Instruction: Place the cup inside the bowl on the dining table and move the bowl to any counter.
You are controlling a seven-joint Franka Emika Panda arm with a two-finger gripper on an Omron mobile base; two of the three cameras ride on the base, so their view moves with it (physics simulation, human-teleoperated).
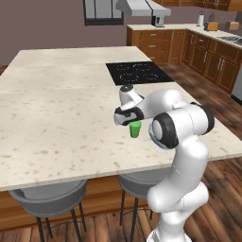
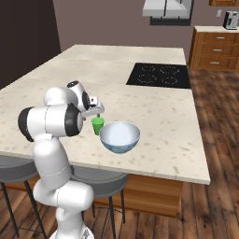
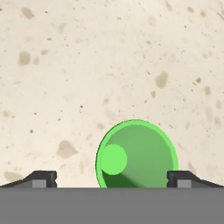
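Left base view: a glossy white arm folds low over the dining table (image 1: 56, 108), a wide beige speckled stone slab. A small bright green tapered cup (image 1: 135, 129) stands upright directly under the gripper (image 1: 130, 121).

Right base view: the cup (image 2: 97, 125) stands just beside a round white bowl (image 2: 120, 137) with a pale blue patterned outside. A flat black cooktop (image 2: 161, 75) lies well beyond the cup.

Hand view: the cup's smooth circular mouth (image 3: 137, 155) sits between the two dark fingertips (image 3: 40, 179), spread wide and untouching.
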